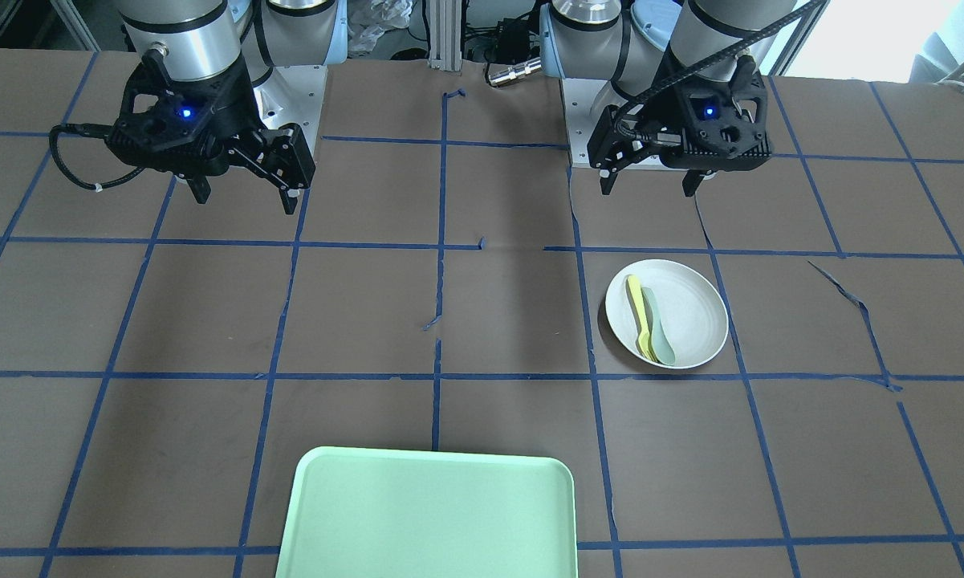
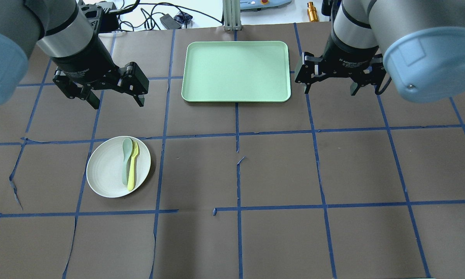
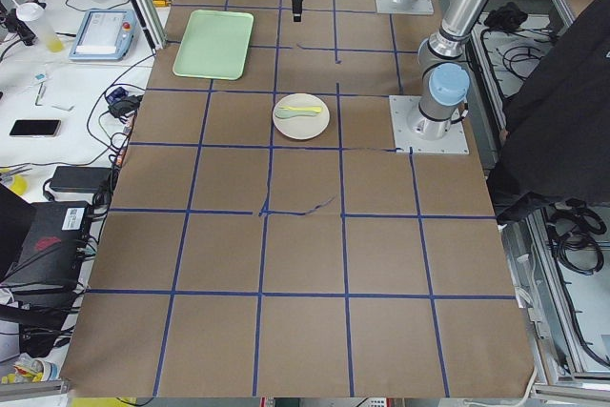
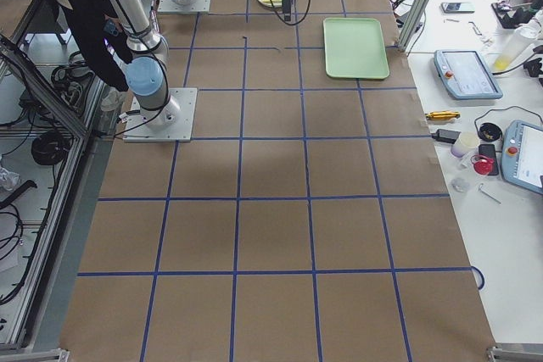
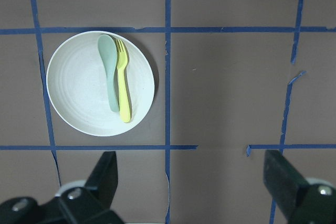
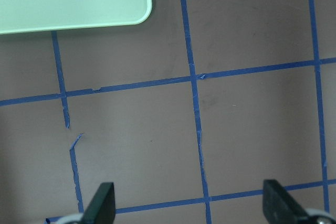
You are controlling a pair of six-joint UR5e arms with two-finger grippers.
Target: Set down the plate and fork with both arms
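Both claws hang above the surface (image 2: 278,170) with jaws spread wide, gripping nothing: the left claw (image 2: 118,104) on the plate's side, the right claw (image 2: 330,92) beside the tray's (image 2: 236,69) short edge. The plate (image 2: 106,174) sits on the left arm's half, its rim just beside blue tape lines (image 2: 236,133). A broad stretch of brown surface separates it from the tray. The fork (image 2: 132,166) lies inside the plate, touching a spoon (image 2: 125,162), on the side toward the middle. The overhead view shows the whole tray, while the front-facing view cuts off one edge. The right wrist view catches only a tray corner; the left wrist view shows the whole plate.
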